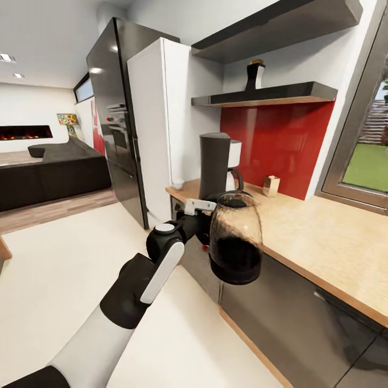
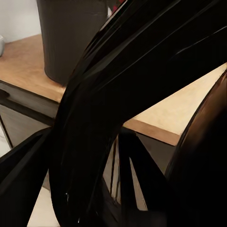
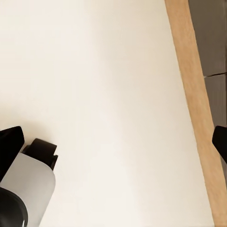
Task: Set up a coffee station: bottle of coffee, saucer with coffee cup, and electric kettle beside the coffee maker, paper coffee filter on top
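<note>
My left gripper (image 1: 207, 222) is shut on the handle of the electric kettle (image 1: 235, 240), a clear glass kettle with dark liquid, held level with the front edge of the kitchen countertop (image 1: 323, 242). Its black handle (image 2: 94, 118) looms close in the left wrist view. Just behind it the tall dark coffee maker (image 1: 214, 164) (image 2: 71, 38) stands on the countertop. The dark bottle of coffee (image 1: 255, 74) with an amber cap stands on the kitchen shelf (image 1: 269, 97) above the red backsplash. My right gripper (image 3: 113, 144) hangs open over the pale floor.
A small beige item (image 1: 271, 185) sits on the counter by the backsplash, and a small white thing (image 1: 178, 185) by the counter's left end. A white cabinet (image 1: 161, 124) and black fridge (image 1: 113, 108) stand left of the counter. Dark cabinet fronts (image 1: 291, 323) run below.
</note>
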Robot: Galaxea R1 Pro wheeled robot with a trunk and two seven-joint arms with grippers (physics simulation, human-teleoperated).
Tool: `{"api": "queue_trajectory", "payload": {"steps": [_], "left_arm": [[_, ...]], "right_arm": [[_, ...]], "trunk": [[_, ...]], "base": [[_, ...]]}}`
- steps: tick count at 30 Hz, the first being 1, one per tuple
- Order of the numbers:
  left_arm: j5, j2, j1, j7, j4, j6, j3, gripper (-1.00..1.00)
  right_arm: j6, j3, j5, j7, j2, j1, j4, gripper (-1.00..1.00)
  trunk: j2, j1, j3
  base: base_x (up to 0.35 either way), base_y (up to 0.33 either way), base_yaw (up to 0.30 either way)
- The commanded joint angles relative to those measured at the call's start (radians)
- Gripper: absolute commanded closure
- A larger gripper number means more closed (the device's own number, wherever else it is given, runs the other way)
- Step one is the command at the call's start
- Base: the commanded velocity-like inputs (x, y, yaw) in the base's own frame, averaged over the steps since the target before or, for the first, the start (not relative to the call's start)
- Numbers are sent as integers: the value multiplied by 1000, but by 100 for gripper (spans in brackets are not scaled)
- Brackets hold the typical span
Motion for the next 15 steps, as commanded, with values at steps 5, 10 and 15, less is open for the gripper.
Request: {"api": "queue_trajectory", "payload": {"steps": [5,10,15], "left_arm": [[9,0,-1,10,0,1,-2,100],[9,0,-1,10,0,1,-9,100],[9,0,-1,10,-2,0,-7,100]], "right_arm": [[-3,-2,8,1,0,-1,1,-100],[-3,-2,8,1,0,-1,1,-100],[-3,-2,8,1,1,-1,1,-100]], "trunk": [[-1,0,-1],[-1,0,-1],[-1,0,-1]], "base": [[260,18,-271],[256,1,-272],[25,0,-271]]}}
